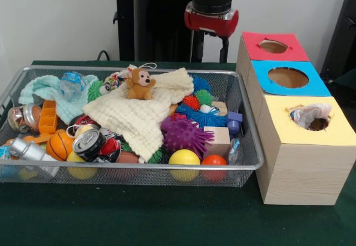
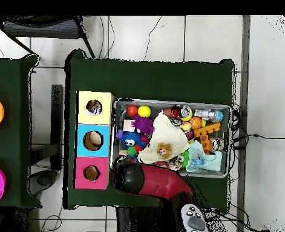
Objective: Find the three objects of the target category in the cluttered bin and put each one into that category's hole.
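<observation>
Wire bin (image 1: pixel 249 146): filled with mixed clutter. Cream cloth (image 1: pixel 142 112) is draped across the middle, with a brown teddy bear (image 1: pixel 139 84) seated on it. Purple spiky ball (image 1: pixel 184 134), yellow ball (image 1: pixel 184 158) and crushed can (image 1: pixel 88 143) are noted near the front. Wooden box (image 1: pixel 303 162): red, blue and yellow holes; something pale, possibly cloth, is lodged in the yellow hole (image 1: pixel 310 116). Gripper (image 1: pixel 211 18): raised behind the bin; fingers are open.

The cream cloth (image 1: pixel 139 118) buries much of the bin's (image 1: pixel 245 165) clutter — the gripper is raised above the bin's far rim.
</observation>
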You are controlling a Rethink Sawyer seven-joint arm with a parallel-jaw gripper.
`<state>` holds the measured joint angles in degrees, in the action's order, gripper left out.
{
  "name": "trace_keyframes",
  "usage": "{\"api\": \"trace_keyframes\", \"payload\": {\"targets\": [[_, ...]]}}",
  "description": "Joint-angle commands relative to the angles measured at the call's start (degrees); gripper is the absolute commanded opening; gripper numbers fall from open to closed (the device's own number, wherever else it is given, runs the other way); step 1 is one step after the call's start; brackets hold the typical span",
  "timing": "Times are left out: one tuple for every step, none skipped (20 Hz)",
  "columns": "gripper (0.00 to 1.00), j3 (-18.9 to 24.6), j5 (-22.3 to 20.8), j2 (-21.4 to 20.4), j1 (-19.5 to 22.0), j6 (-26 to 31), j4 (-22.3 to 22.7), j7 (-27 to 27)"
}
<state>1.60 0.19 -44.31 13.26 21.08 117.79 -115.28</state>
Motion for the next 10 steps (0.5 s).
{"api": "trace_keyframes", "payload": {"targets": [[1.0,-9.82,-4.41,1.7,-0.58,5.59,-14.23,-4.69],[1.0,-10.05,-4.9,1.88,-0.73,5.89,-14.81,-4.91],[1.0,-10.71,-5.55,2.05,-1.28,6.43,-15.63,-5.11],[1.0,-11.08,-5.99,2.08,-1.58,6.93,-16.17,-5.24],[1.0,-11.21,-6.18,1.94,-1.68,7.17,-16.39,-5.16],[1.0,-11.35,-6.38,1.8,-1.77,7.42,-16.62,-5.08],[1.0,-11.25,-6.42,1.57,-1.66,7.37,-16.5,-4.91],[1.0,-11.15,-6.45,1.34,-1.54,7.32,-16.37,-4.74],[1.0,-10.92,-6.46,1.28,-1.26,7.21,-16.29,-4.44],[1.0,-10.68,-6.46,1.22,-0.98,7.1,-16.21,-4.14]]}}
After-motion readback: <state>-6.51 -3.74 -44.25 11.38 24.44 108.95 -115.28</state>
